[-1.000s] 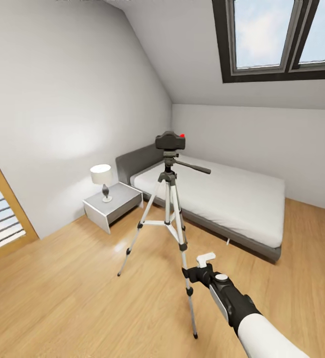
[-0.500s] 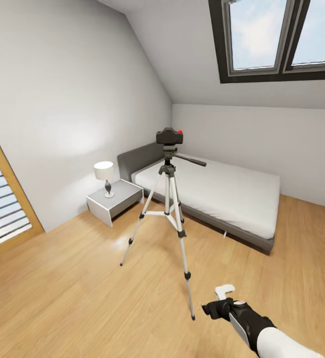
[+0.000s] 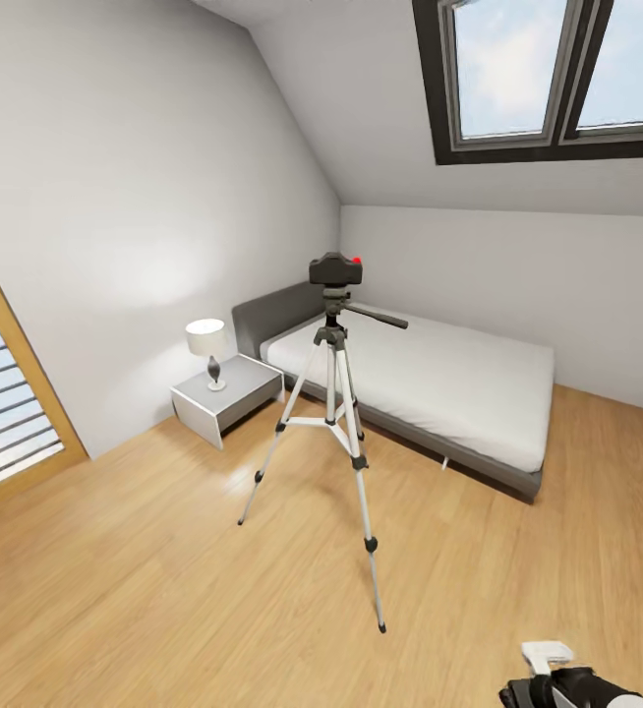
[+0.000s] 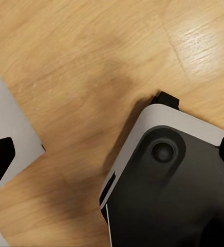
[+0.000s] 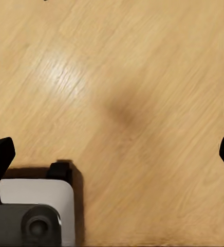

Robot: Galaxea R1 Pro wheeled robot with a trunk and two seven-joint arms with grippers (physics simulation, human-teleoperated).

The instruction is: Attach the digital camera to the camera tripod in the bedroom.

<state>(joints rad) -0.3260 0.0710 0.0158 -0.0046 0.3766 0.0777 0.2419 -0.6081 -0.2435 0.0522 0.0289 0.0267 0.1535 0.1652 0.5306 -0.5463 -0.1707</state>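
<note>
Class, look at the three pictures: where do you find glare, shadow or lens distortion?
Head view: wide-angle stretch, a soft glow on the wall above the lamp, a pale sheen on the floor beside the tripod. Right wrist view: a bright streak of glare on the boards, a dim smudge of shadow at centre. Left wrist view: similar glare, a broad soft shadow.

your right end effector (image 3: 548, 657) is cut off by the head view's bottom edge, so you cannot tell from there how its fingers stand. in the right wrist view only the black fingertips (image 5: 0, 154) enter at the two sides. the skylight windows (image 3: 548, 79) run off the top and right edges. the digital camera (image 3: 335, 269) hides where it meets the camera tripod (image 3: 336, 413).
</note>
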